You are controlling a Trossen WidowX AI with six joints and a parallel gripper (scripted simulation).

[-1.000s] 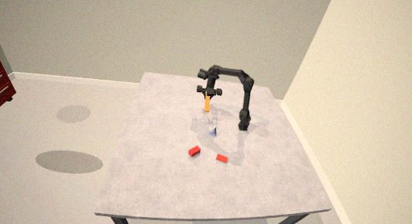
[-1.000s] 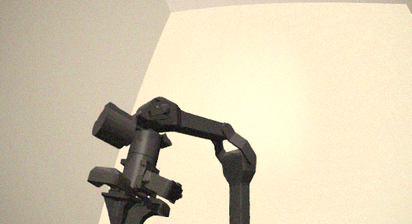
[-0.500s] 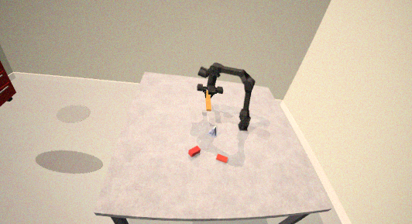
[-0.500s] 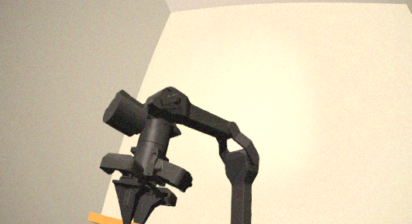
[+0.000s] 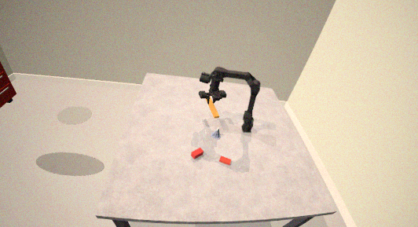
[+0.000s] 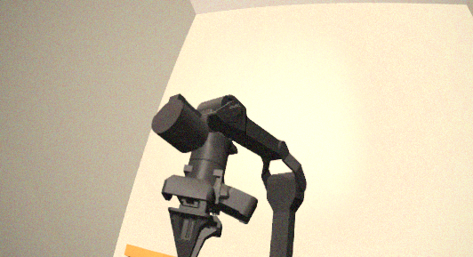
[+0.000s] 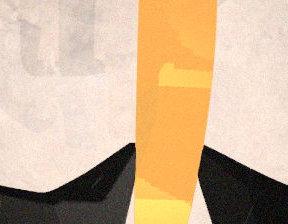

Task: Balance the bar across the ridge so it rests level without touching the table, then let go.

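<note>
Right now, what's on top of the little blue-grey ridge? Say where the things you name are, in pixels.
Nothing rests on the small blue-grey ridge (image 5: 216, 134); the long orange bar (image 5: 213, 108) (image 6: 148, 251) (image 7: 174, 120) isn't there. Its underside is hidden.

Behind the table (image 5: 165, 192) stands a grey wall (image 5: 177, 31) (image 6: 80, 101); right of it, a cream wall (image 5: 377, 89) (image 6: 356, 101). Left of the table, red drawers (image 5: 5, 83) stand on pale floor (image 5: 71, 138).

bar (image 6: 148, 252) (image 7: 175, 115): ends cut off, wrist view | fingertips: cropped, exterior
</note>
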